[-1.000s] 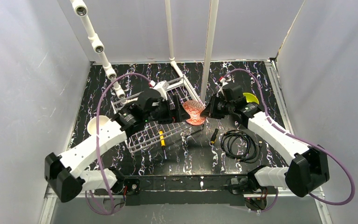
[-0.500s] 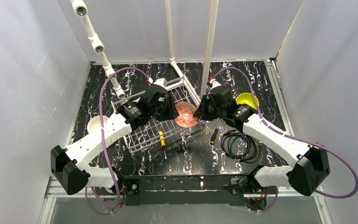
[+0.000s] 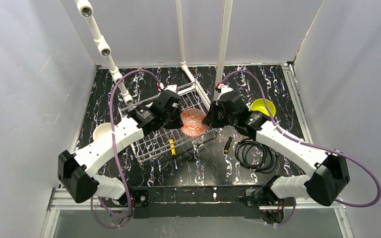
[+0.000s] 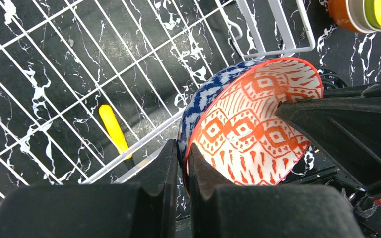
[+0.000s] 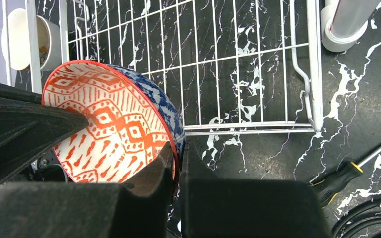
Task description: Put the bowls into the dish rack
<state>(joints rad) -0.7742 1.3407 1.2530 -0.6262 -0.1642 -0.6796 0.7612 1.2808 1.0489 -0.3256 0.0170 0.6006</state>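
Observation:
A blue-white patterned bowl with a red patterned inside hangs tilted over the right edge of the white wire dish rack. My left gripper is shut on its left rim, and my right gripper is shut on the opposite rim. In the left wrist view the bowl sits pinched in my left gripper, above the dish rack. In the right wrist view my right gripper clamps the bowl at its rim. A yellow-green bowl sits to the right, a tan bowl to the left.
A yellow-handled screwdriver lies by the rack's near side. A second screwdriver and a coiled black cable lie right of the rack. White pipes rise behind it. Stacked bowls show at the left wrist view's corner.
My left gripper has closed on the patterned bowl's rim. The bowl and both arms have shifted slightly left, with the bowl still over the rack's right edge.

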